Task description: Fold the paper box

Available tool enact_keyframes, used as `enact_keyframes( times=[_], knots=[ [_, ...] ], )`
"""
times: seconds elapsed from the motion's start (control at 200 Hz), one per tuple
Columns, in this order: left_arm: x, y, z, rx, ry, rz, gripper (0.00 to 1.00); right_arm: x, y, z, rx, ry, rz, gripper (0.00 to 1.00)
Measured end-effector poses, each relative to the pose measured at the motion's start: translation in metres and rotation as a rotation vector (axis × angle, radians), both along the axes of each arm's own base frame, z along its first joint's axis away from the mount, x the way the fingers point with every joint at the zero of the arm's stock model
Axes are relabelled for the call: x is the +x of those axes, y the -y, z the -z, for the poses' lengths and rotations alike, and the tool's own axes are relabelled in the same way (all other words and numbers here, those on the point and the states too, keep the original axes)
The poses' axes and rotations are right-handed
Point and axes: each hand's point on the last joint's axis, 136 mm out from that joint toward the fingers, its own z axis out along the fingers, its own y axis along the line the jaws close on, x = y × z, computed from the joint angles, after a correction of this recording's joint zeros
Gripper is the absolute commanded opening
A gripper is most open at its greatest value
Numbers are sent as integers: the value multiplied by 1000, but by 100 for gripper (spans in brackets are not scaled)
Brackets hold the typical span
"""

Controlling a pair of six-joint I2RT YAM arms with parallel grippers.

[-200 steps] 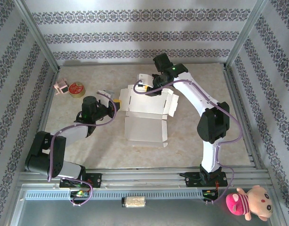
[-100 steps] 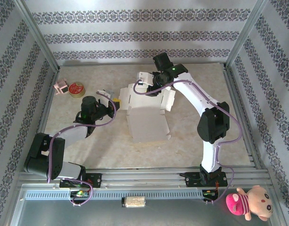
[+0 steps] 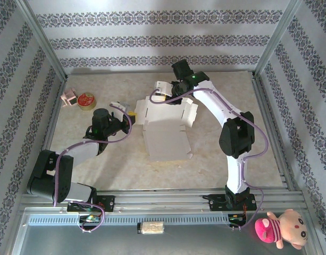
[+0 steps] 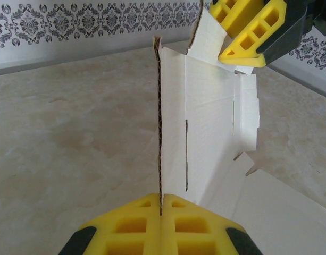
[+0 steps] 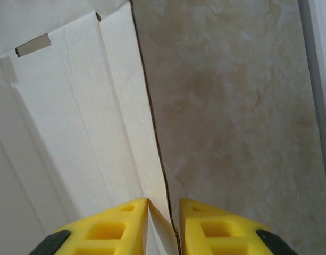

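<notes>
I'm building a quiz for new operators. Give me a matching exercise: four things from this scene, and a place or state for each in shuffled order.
1. left gripper
2. red tin
3. plush toy
4. paper box

a. centre of the table, white face up
b. shut on an upright cardboard edge
c. far left of the table
d. off the table, near right corner

Pairs: 1-b, 2-c, 3-d, 4-a
</notes>
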Motion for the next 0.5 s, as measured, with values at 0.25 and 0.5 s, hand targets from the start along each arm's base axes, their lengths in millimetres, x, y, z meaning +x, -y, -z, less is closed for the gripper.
enact_keyframes(
  times=[0.25,0.5],
  knots=[
    [4,-4,-2,6,8,-28,31,-2,-3,-3,-30,16,-2,7],
    [0,-17,-16,-89,-86,-144,80,-3,-1,5,-235,275,36,8]
  ],
)
